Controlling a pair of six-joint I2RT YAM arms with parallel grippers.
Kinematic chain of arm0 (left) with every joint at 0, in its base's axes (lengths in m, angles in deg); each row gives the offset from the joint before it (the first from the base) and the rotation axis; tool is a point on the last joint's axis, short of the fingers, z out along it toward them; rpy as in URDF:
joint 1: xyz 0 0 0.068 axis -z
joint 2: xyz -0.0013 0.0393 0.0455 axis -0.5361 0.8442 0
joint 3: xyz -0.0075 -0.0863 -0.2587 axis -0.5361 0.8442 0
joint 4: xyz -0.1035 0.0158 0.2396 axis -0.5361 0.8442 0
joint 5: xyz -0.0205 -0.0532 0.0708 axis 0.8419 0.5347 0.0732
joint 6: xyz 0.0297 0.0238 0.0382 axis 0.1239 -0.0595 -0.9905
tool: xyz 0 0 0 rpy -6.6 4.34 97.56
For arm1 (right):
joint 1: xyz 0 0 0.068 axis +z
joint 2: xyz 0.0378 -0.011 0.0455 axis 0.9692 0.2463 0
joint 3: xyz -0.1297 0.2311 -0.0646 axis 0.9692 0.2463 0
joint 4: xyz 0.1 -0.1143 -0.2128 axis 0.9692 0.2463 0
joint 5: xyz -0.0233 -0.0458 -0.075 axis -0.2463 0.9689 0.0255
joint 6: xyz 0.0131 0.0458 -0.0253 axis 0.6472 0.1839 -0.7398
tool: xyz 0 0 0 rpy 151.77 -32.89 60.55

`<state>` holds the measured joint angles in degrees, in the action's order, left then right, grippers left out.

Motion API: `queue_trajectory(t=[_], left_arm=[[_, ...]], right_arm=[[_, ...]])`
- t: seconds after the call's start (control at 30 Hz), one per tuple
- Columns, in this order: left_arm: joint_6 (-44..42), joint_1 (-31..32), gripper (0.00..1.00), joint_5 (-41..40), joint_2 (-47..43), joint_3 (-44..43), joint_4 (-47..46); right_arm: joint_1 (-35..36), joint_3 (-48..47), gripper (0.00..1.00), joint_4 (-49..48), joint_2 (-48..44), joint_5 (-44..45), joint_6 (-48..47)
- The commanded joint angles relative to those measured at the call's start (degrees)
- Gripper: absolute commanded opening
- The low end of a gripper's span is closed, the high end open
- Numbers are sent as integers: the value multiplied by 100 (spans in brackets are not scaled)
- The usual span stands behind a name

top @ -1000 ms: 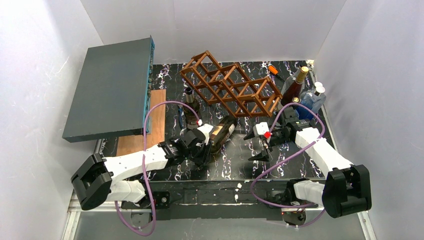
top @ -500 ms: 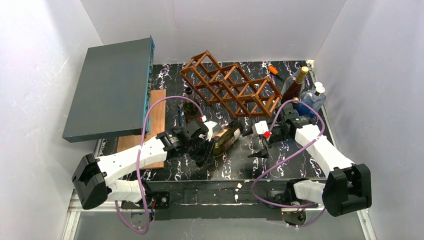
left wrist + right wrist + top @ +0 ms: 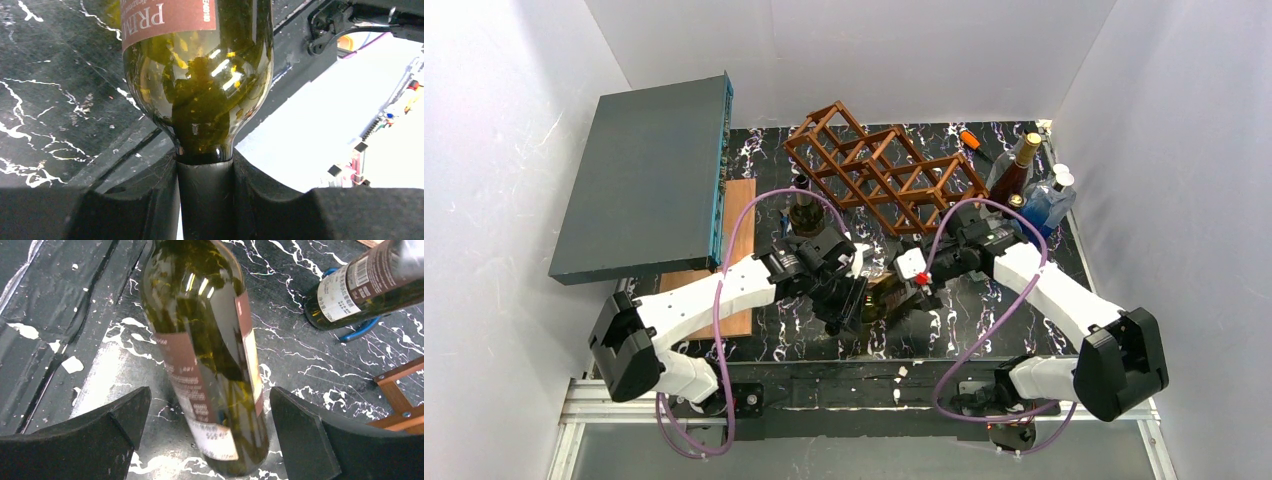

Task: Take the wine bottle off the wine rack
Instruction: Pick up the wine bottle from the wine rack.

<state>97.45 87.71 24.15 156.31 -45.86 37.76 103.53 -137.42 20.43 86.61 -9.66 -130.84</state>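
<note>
The wine bottle (image 3: pixel 200 90) is dark green glass with a maroon label. My left gripper (image 3: pixel 205 170) is shut on its black-capped neck. In the top view the bottle (image 3: pixel 882 290) hangs tilted between both grippers, in front of the wine rack (image 3: pixel 884 170), a brown lattice whose cells hold nothing. My right gripper (image 3: pixel 210 420) is open, with one finger (image 3: pixel 100 440) on each side of the bottle's lower body (image 3: pixel 205 340), neither touching it. The bottle's base is close to the black marbled table (image 3: pixel 300 365); I cannot tell whether it rests there.
A second green bottle (image 3: pixel 360 285) stands by a blue ring, also seen behind my left arm (image 3: pixel 804 215). Several more bottles (image 3: pixel 1014 170) stand at the back right. A grey flat box (image 3: pixel 649 180) leans at the left over a wooden board (image 3: pixel 736 240).
My left arm has swung the bottle right and toward the table's front, tilting it. My right gripper has moved left until its open fingers straddle the bottle's lower body.
</note>
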Motion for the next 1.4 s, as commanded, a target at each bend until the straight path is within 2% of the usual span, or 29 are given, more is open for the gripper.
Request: queue_trajectory(t=[0.0,0.3,0.77,0.93,1.03,1.13,1.2,1.27,1.37], left_arm=[[6,-13,0,630,65,-557,-29],[87,-107,0,963,213,-776,30],[242,-252,0,1341,277,-795,-203],[352,-315,0,1445,267,-724,-343],[430,-347,2,1537,272,-669,-464],[469,-370,10,1596,284,-641,-497],[495,-401,21,1583,257,-603,-504],[516,-422,32,1583,209,-541,-527],[580,-461,52,1577,89,-400,-632]], right_arm=[[388,-95,98,-654,40,672,455],[770,449,98,-1220,-44,832,747],[864,867,98,-1637,-31,592,936],[877,942,90,-1693,10,510,894],[886,950,82,-1696,39,434,880],[886,936,70,-1683,63,377,872],[886,919,60,-1663,89,363,865],[890,900,45,-1640,117,341,880],[878,882,35,-1598,162,303,883]])
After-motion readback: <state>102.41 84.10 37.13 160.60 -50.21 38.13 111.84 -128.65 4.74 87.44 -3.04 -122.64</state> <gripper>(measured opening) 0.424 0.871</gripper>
